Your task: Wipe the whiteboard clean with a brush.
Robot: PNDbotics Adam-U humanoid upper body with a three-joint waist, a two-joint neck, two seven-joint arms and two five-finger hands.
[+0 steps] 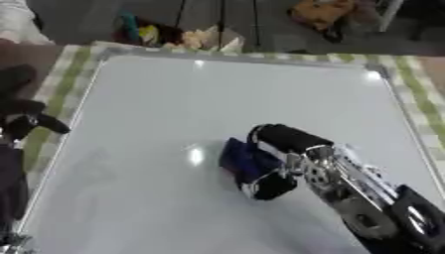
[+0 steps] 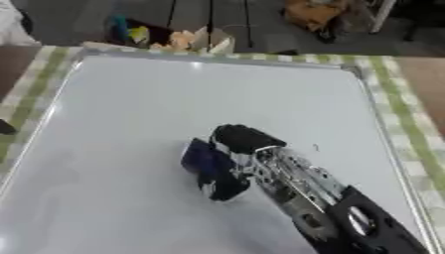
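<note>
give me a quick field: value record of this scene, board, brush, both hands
whiteboard: lies flat on a green checked cloth, surface looks free of marks
brush: dark blue, on the board right of centre
right hand: fingers curled round the brush, arm comes in from the lower right
left hand: off the board at the left edge, finger state unclear

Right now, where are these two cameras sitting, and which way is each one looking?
Left eye view: in the robot's head, looking down at the whiteboard; shows the right hand curled round a blue brush, and the left hand at the left edge.
Right eye view: beside it in the head, same downward look; shows the right hand and arm, with only a dark sliver at the left edge.
Shared: whiteboard, brush, right hand, green checked cloth, clutter on the floor beyond.
</note>
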